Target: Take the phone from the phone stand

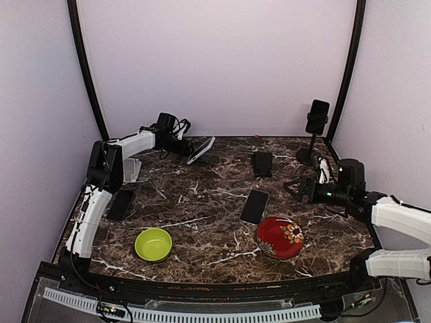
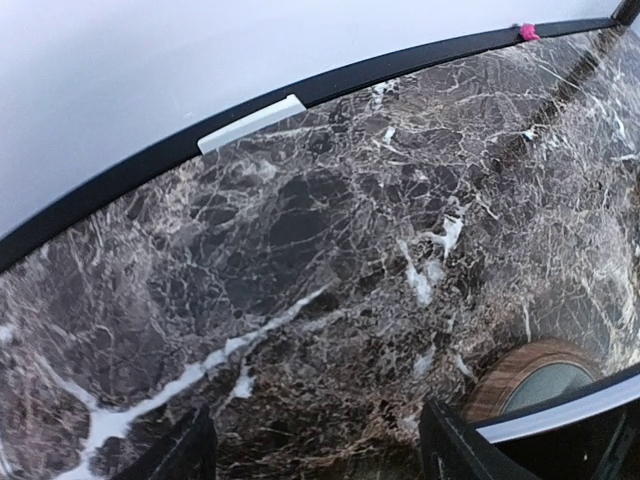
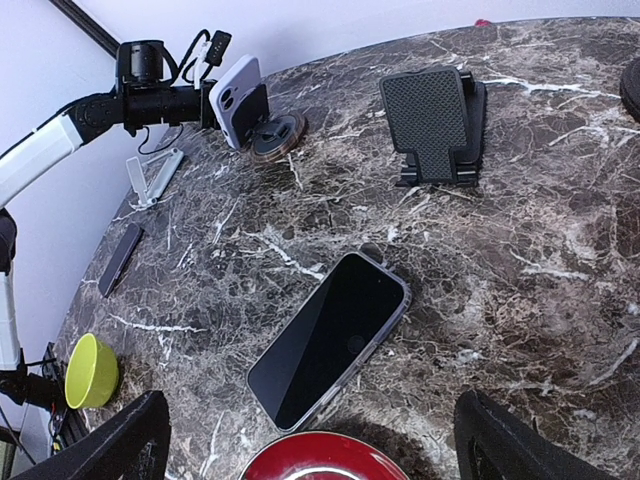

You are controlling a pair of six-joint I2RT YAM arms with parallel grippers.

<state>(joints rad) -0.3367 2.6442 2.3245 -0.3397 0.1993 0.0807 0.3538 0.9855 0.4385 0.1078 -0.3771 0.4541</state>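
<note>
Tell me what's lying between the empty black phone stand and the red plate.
A dark phone lies flat, screen up, between the black stand and the red plate; both the top and right wrist views show it.

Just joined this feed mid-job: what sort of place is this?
Probably a lab robot test cell, not a home: blank pale walls box in a marble-patterned table, and staged props sit on it, like a green bowl, red plate and empty black phone stand.
</note>
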